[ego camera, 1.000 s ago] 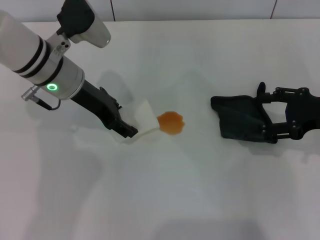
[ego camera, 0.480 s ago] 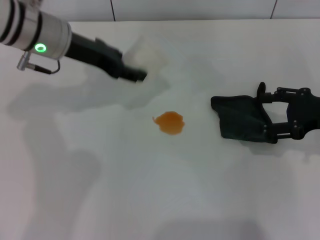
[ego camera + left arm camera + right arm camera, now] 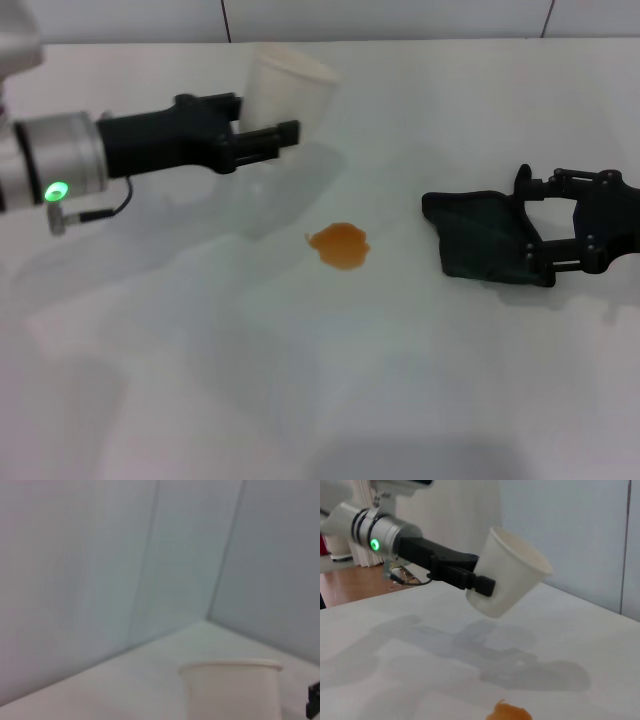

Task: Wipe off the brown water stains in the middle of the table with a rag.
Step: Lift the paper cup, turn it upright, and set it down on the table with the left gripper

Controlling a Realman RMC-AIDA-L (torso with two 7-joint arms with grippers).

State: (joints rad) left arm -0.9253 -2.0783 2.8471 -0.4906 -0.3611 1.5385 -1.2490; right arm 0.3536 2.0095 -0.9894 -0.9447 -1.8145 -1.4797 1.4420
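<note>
Orange-brown, the stain [image 3: 340, 245] sits mid-table [image 3: 300, 400], untouched. The rag [image 3: 480, 235] lies at its three o'clock, the right gripper [image 3: 535, 230] spread around the cloth's far edge, not visibly clenched. The left gripper [image 3: 270, 135] holds a paper cup [image 3: 285, 90] aloft at eleven o'clock. Best pinch the rag firmly before dragging it toward nine o'clock.

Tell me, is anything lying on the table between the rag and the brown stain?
Nothing visible does. The table is bare between the rag, at the right claw, and the brown stain. The left claw holds the cup raised, off that path.
</note>
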